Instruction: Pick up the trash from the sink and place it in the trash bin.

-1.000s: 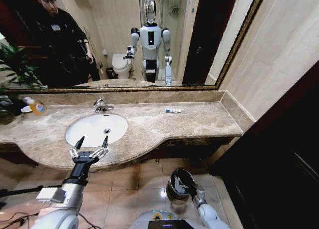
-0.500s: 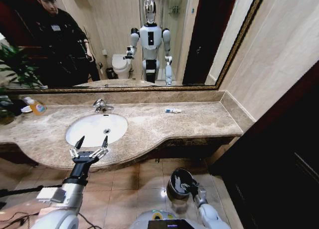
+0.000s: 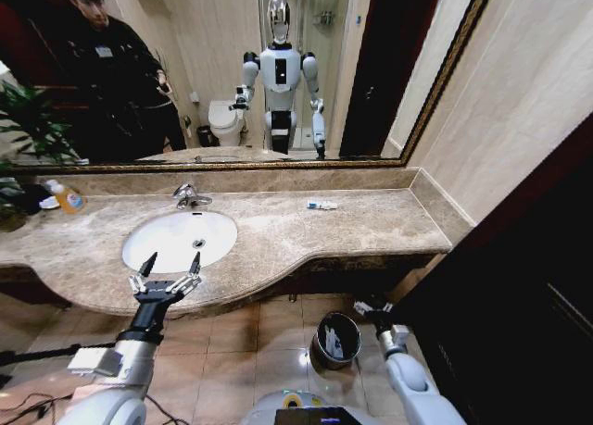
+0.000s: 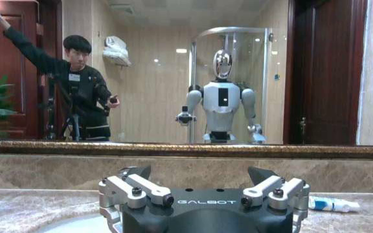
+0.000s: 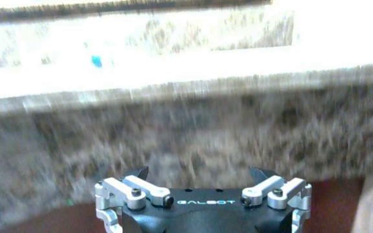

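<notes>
White blue-marked tube (image 3: pixel 322 205) on counter (image 3: pixel 371 223)

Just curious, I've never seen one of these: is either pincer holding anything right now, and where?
Nothing is held. The left pincer hangs open over the sink edge; the right pincer is open beside the trash bin.

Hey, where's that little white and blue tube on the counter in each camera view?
Head view: the tube lies on the counter, to the right of the sink, near the mirror.
Left wrist view: the tube lies on the counter below the mirror frame.
Right wrist view: too blurred to be sure; a blue speck on the counter top may be it.
Shared landmark: the marble counter.
</notes>
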Controlling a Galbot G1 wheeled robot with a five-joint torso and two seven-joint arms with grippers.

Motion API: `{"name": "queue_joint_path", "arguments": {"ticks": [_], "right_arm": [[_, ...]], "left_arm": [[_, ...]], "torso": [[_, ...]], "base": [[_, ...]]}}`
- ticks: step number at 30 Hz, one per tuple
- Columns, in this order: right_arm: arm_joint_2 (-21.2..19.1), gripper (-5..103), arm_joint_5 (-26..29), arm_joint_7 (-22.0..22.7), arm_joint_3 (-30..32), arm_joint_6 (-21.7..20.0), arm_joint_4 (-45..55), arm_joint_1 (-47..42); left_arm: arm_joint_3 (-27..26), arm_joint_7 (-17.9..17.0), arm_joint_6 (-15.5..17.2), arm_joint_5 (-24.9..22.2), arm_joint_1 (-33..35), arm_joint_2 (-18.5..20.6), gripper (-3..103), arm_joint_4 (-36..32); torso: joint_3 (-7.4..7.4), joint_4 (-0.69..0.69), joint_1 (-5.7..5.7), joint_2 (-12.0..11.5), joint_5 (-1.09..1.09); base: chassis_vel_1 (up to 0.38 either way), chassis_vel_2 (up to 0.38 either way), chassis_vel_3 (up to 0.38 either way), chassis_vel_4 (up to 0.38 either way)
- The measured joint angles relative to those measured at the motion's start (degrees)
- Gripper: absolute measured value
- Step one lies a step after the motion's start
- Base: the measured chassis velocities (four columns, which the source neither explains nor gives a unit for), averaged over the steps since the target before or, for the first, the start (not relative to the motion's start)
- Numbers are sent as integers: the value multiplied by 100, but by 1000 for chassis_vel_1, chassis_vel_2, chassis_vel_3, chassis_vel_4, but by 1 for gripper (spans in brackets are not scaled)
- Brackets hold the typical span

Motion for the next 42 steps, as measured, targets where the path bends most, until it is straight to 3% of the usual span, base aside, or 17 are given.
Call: {"name": "queue_joint_path", "arguments": {"ticks": [8,14,18,27,29,36,42], "right_arm": [[-15,100,9,-69,119,-241,1324,-231],[-89,100,-27,-585,148,-609,1559,300],[-354,100,13,-1000,131,-912,1392,749],[-810,100,158,-1480,-154,-1502,693,1986],[-823,100,165,-1502,-179,-1544,638,2067],[-864,100,523,-1562,-584,-2274,171,2925],[-779,100,593,-1591,-1034,-2479,-322,3643]], "left_arm": [[0,0,0,0,0,0,100,0],[0,0,0,0,0,0,100,0],[0,0,0,0,0,0,100,0],[0,0,0,0,0,0,100,0],[0,0,0,0,0,0,100,0],[0,0,0,0,0,0,100,0],[1,0,0,0,0,0,100,0]], "torso": [[0,0,0,0,-1],[0,1,0,0,1],[0,0,0,0,1],[1,1,0,0,0],[1,0,0,0,1],[1,0,0,0,-1],[0,0,0,0,-1]], "base": [[0,0,0,0],[0,0,0,0],[0,0,0,0],[0,0,0,0],[0,0,0,0],[0,0,0,0],[0,0,0,0]]}}
